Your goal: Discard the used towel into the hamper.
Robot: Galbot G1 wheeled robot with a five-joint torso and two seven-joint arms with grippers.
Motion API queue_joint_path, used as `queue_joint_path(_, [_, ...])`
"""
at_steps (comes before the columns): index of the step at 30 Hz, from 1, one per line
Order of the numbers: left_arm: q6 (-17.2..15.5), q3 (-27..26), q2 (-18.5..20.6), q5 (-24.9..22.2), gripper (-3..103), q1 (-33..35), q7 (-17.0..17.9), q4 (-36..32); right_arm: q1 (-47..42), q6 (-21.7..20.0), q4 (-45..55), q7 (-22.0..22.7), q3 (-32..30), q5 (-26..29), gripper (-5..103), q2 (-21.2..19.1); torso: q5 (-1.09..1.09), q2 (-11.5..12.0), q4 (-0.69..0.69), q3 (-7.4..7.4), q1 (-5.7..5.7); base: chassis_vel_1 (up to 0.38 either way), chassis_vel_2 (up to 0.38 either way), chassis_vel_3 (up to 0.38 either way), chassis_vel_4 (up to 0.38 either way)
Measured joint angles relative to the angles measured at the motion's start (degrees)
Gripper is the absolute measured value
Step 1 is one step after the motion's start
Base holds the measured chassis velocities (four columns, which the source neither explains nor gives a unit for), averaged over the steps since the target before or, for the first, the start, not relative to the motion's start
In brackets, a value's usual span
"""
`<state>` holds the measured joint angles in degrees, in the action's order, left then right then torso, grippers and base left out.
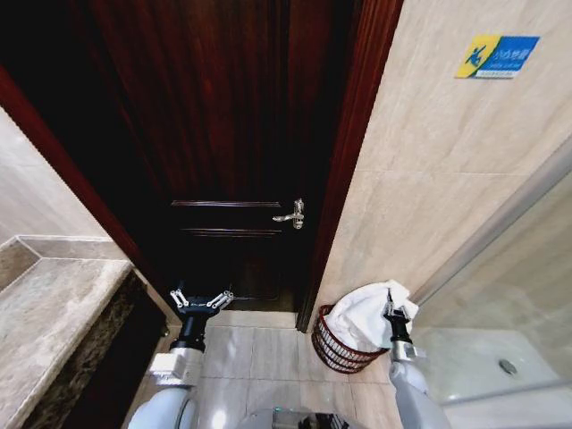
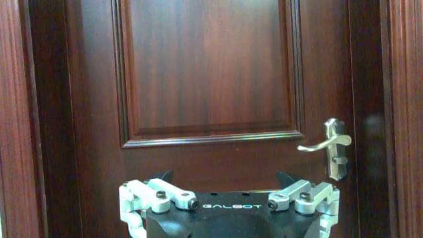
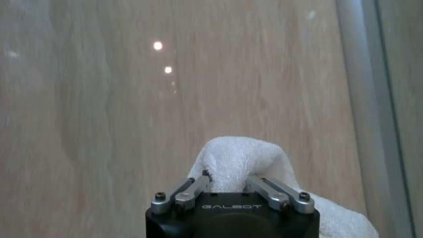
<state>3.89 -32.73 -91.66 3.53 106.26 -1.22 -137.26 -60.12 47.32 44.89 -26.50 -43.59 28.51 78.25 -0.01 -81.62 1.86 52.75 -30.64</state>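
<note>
White towel [image 1: 362, 315] drapes over our hamper [image 1: 335, 350] on the floor by the wall, pinched in our right pincer [image 1: 395, 310]. Released off-centre, it could slide outside. Our left pincer [image 1: 202, 299] hangs spread before the door [image 1: 232, 134].

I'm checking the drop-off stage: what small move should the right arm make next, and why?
Probably move the right gripper left and down over the hamper's middle, so nothing slides outside on release. It is shut on the white towel, whose bulk already sits in the hamper by the tiled wall. The left gripper hangs open before the door.
</note>
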Motion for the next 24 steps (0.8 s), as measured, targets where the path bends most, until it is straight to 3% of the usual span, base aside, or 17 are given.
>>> queue_joint_path(8, [0.0,0.0,0.0,0.0,100,0.0,0.0,0.0,4.2,0.0,-10.3,-1.5,-0.2,-0.7,13,0.7,0.02,0.0,0.0,0.0,0.0,0.0,0.0,0.0,0.0])
queue_joint_path(14, [0.0,0.0,0.0,0.0,100,0.0,0.0,0.0,7.3,0.0,-17.5,-0.9,-1.0,-4.8,13,1.0,-0.01,0.0,0.0,0.0,0.0,0.0,0.0,0.0,0.0])
queue_joint_path(24, [0.0,0.0,0.0,0.0,100,0.0,0.0,0.0,5.7,-3.8,-15.7,2.8,-1.1,-9.2,13,1.9,0.0,0.0,0.0,0.0,0.0,0.0,0.0,0.0,0.0])
